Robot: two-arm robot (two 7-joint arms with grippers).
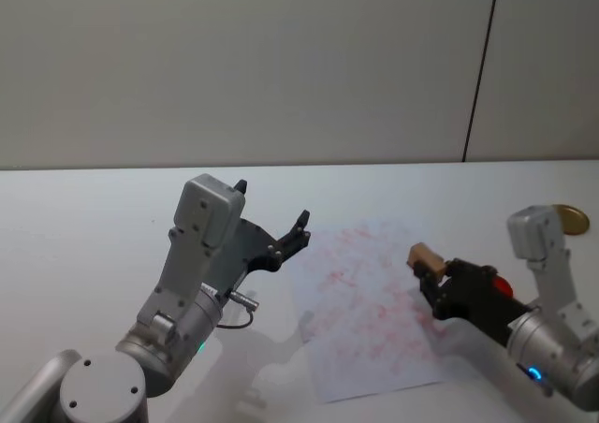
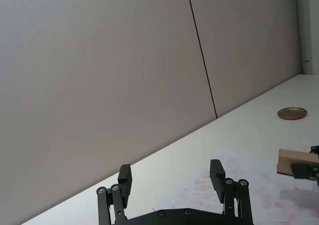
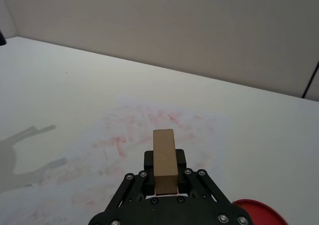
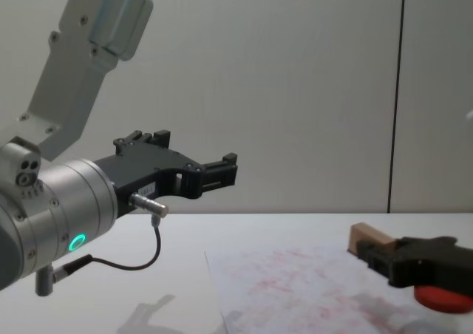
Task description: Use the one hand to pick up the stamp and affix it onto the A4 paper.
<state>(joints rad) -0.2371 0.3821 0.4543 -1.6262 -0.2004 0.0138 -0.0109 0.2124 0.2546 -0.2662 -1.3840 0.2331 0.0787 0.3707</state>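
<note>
White tabletop (image 1: 94, 217) runs smooth and bare under everything. Nearest on the right, the flat round red ink pad (image 1: 503, 285) lies just beside and below the right arm's black two-fingered gripper (image 1: 435, 275), so a steep drop of the wrist could clip or drag the pad. That gripper is clenched on the small tan rectangular wooden stamp (image 1: 424, 255), gripping only its rear end. The block juts forward roughly level and hangs clear above the right edge of the large white A4 paper smudged with faint red-pink marks (image 1: 365, 311). I cannot tell which face carries the ink. If the block goes down tilted, only one edge would likely print, and hard pressure on so short a hold could pivot it between the fingers. The sheet looks loose, so a sideways push might slide or crease it, or it could lift with a sticky stamp. A mark placed this near the edge might land partly on the table. Farther left, the left arm's black gripper (image 1: 272, 205) hangs raised with its fingers spread, well apart. Beyond, a brass-coloured round lid (image 1: 569, 219) sits before the grey panelled wall (image 1: 281, 67).
</note>
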